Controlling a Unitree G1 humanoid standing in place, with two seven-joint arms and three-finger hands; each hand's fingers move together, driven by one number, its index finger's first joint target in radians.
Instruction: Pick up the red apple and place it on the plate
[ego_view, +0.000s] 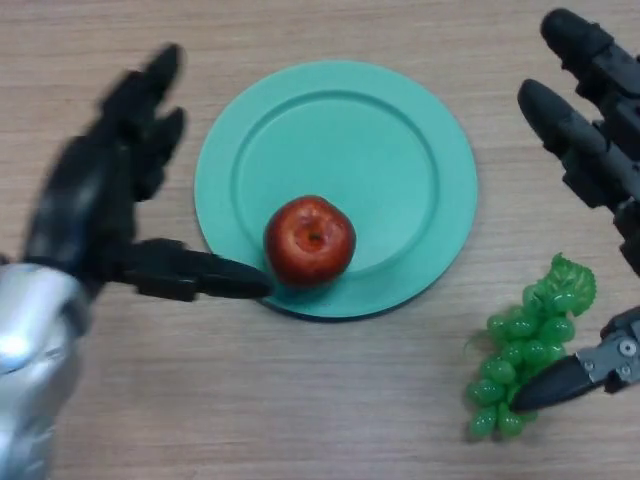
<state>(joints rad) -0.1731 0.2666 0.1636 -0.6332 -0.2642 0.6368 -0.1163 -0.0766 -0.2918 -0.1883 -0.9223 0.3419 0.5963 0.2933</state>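
A red apple (310, 240) sits upright on the near left part of a green plate (400, 130) in the middle of the head view. My left hand (95, 205) is just left of the plate, open, with its fingers stretched up and away. Its thumb (200, 275) points right, its tip close to the apple's left side. Nothing is held in it. My right hand (590, 130) stands open at the right edge, apart from the plate, with its thumb (575, 378) low by a bunch of grapes.
A bunch of green grapes (520, 350) lies on the wooden table (300, 420) to the near right of the plate, under my right thumb. Bare wood shows in front of the plate and behind it.
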